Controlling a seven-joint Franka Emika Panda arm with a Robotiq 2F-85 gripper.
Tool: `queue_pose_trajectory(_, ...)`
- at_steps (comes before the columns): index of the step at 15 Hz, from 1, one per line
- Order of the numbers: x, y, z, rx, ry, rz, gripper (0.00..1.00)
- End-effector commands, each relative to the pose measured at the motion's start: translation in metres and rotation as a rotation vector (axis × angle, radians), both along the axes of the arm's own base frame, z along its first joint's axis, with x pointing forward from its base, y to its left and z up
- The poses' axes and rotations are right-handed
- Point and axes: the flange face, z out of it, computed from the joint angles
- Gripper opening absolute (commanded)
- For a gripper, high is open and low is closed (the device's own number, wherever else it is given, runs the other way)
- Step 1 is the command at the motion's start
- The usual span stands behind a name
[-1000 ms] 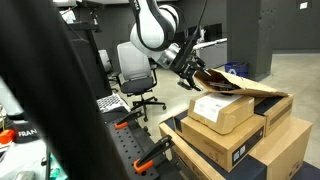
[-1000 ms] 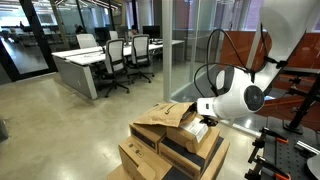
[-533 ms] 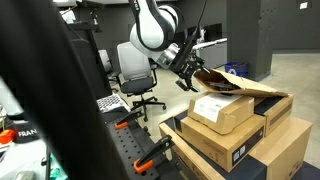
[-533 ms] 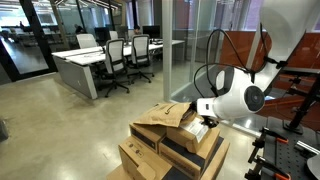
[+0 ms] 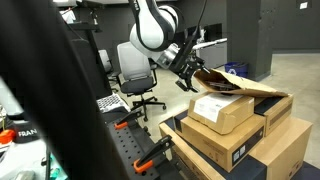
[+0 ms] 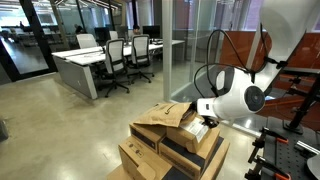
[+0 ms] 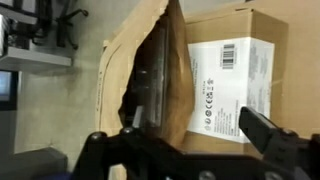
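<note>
— gripper (image 7: pixel 180 132) is spread wide and empty, its fingers straddling one wall of the brown paper envelope (image 7: pixel 150 70), which lies on top of the labelled box (image 7: pixel 235 60) along one edge of it.
— what worries you?
— the envelope's mouth gapes. one finger could slip inside it rather than outside, so a squeeze would pinch a single flimsy wall, and the paper might tear or sag. coming in too low could also shove the envelope off the labelled box, or jam a fingertip into the box's lid.
— and the arm?
— in an exterior view the arm (image 5: pixel 152 28) reaches in from above and beside the labelled box, wrist slanted down toward it, fingertips close over the envelope. whether they touch it i cannot tell.
</note>
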Motion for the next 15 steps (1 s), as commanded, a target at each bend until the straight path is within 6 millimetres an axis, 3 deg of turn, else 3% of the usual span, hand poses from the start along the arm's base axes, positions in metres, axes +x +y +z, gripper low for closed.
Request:
queue_pose_trajectory(1, 0.0009, -0.0021, -0.0011, 0.012, -0.004, -0.013, 1.0)
queue_pose_trajectory(15, 0.0077, -0.0042, 0.0014, 0.016, -0.028, -0.01, 1.0)
